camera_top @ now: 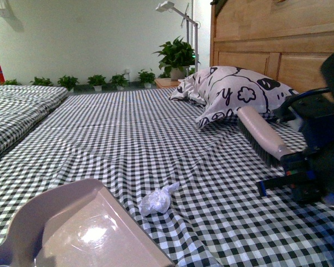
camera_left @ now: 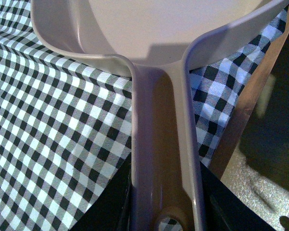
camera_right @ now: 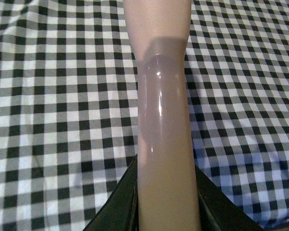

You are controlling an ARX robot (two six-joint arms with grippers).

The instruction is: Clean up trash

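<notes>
The trash is a crinkly white wad with a twisted tail, sitting on the checkered bedsheet just beside the glossy beige dustpan, not touching it. The left gripper clamps the dustpan's grooved handle; the pan is cut off at the frame edge. The right gripper grips a smooth beige brush with dark bristles, near the patterned pillow by the wooden headboard.

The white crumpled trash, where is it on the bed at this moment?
In the front view the trash lies on the checkered bed cover, just beyond the right front corner of the dustpan and well left of the brush, touching neither.
</notes>
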